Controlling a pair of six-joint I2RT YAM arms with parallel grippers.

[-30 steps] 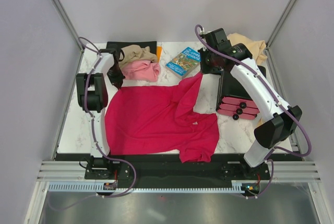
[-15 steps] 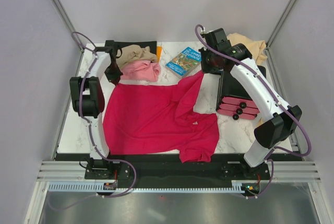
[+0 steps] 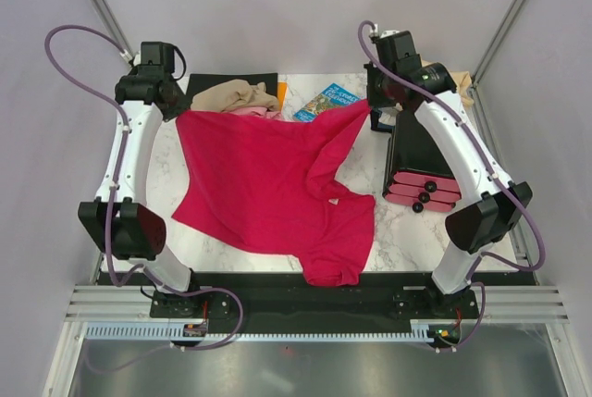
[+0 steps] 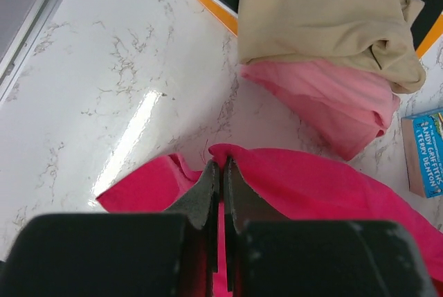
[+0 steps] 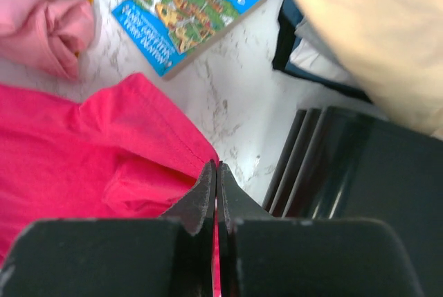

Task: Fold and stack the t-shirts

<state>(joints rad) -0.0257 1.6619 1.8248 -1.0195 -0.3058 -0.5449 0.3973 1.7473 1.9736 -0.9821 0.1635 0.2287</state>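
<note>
The crimson t-shirt (image 3: 268, 184) is pinched along its far edge by left claw (image 4: 221, 165) and right claw (image 5: 217, 167) alike — stretched crosswise between them, body hanging nearward.

1. The crimson red cloth t-shirt (image 3: 277, 184) is a soft, matt knit with a stitched hem along its edge.
2. The pink cloth t-shirt (image 4: 325, 100) and the tan-brown cloth t-shirt (image 4: 311, 20) are equally soft and matt, and both are creased.
3. The pale peach-cream cloth t-shirt (image 5: 367, 27) looks smooth and dull.
4. The white marble-patterned bench (image 4: 90, 68) is smooth and glossy and carries a bright streak of reflected light.
5. The blue illustrated paperback book (image 5: 190, 6) has a smooth printed paper cover.
6. The black ridged block (image 5: 360, 172) is hard and shiny.
7. The left hand (image 4: 221, 165) and right hand (image 5: 217, 169) have matt black fingers, plastic by the look, slightly scuffed.
</note>
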